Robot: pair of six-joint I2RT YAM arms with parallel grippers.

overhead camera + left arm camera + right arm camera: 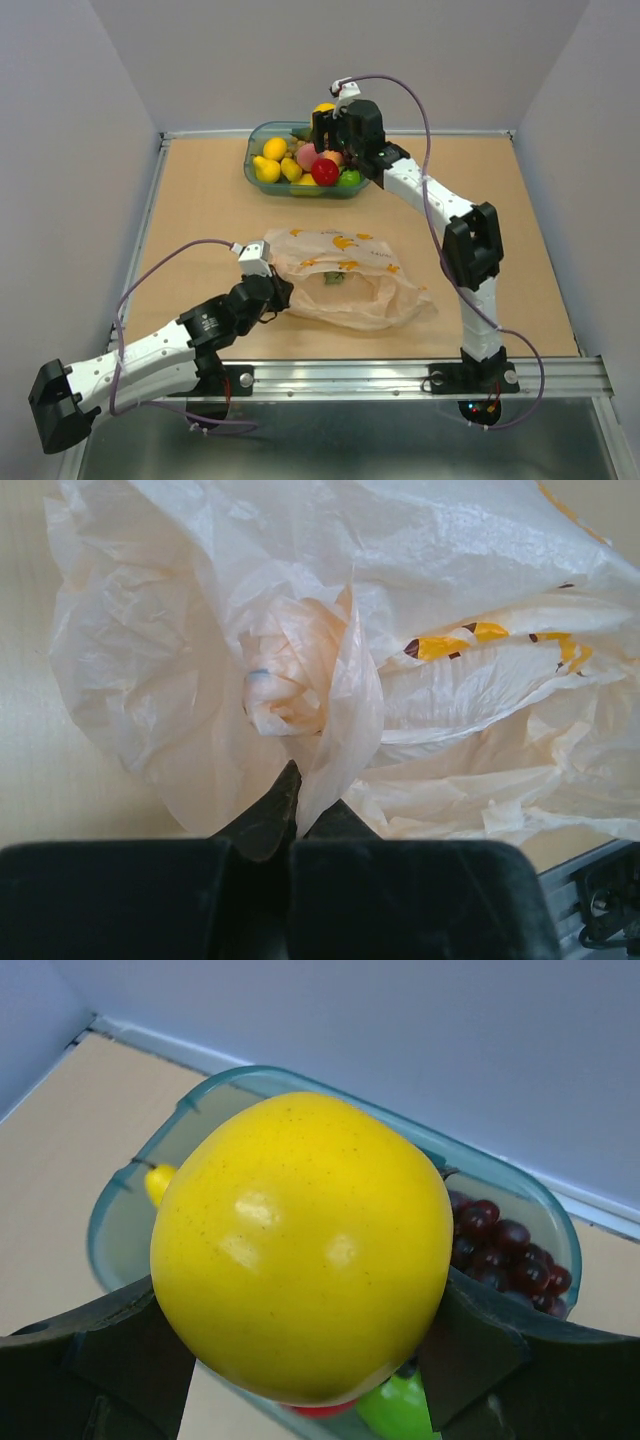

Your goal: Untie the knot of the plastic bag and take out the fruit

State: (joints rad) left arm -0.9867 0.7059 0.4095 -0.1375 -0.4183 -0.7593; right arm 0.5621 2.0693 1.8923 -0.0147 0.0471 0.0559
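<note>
The plastic bag lies flat and crumpled at the table's middle, with a small dark green thing showing inside it. My left gripper is shut on a fold of the bag's film at its left end. A twisted peach lump, the knot, sits just beyond the fingertips. My right gripper is shut on a round yellow fruit and holds it above the teal tub. The tub holds grapes, a red apple, a peach and yellow fruits.
The teal tub stands at the back centre against the wall. A green apple lies in its right end. Grey walls close the table on three sides. A metal rail runs along the near edge.
</note>
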